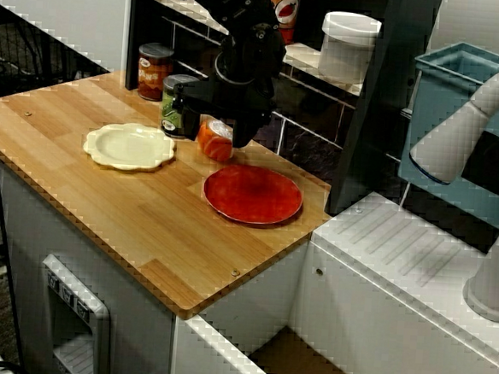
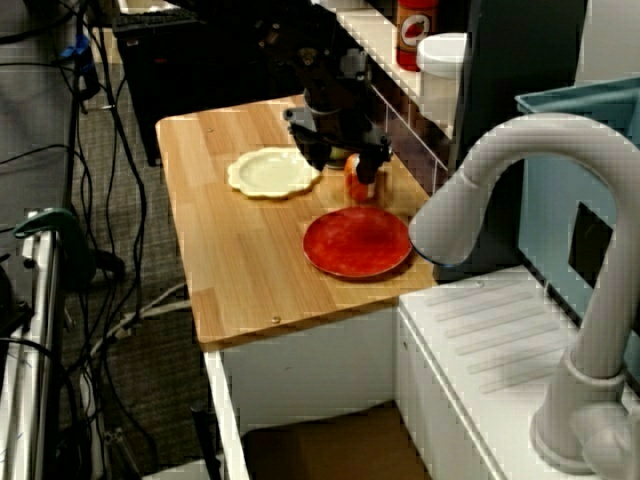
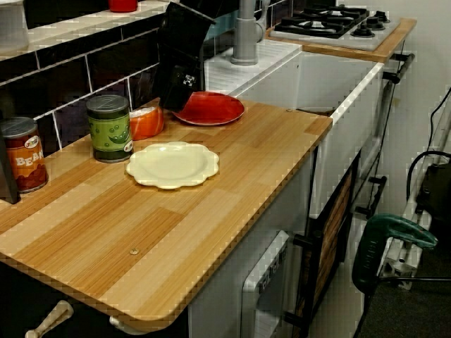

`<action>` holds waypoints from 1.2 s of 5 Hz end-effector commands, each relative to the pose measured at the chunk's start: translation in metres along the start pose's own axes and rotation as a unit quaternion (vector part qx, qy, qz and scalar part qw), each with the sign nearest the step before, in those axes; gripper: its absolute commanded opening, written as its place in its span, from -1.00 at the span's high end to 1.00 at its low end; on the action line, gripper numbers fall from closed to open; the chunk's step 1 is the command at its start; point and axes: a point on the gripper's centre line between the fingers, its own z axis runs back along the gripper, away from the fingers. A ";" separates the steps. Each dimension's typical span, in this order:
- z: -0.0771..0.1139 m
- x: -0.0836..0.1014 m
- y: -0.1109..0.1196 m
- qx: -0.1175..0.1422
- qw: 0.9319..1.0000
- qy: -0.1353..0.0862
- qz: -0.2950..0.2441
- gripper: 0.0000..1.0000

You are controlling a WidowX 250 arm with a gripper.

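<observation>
Orange and pale-labelled, a small tin (image 1: 216, 142) lies on its side on the light wooden countertop (image 1: 102, 211), close to the dark tiled back wall. It sits just beside an upright green tin (image 1: 176, 105) on one side and a round red plate (image 1: 252, 194) on the other. The black robot gripper (image 1: 230, 126) hangs low right over the small tin, and in the high view from the front its body covers the tin's upper part. In the low view along the counter, the gripper's dark tip (image 3: 171, 104) meets the end of the tin (image 3: 146, 122) that faces the red plate. The claw is spread, not clenched on the tin. A cream plate with a scalloped rim (image 1: 129, 145) lies in front of the green tin, apart from the red plate. A brown-red bean tin (image 1: 155, 71) stands upright farther along the wall.
</observation>
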 end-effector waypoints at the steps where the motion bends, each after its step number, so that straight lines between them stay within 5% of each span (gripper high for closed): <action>1: 0.028 0.014 0.007 -0.043 0.999 -0.026 0.019 -1.00; 2: 0.024 0.012 0.006 -0.058 0.997 -0.032 0.034 -1.00; 6: 0.000 0.028 -0.008 -0.044 0.995 -0.065 0.060 -1.00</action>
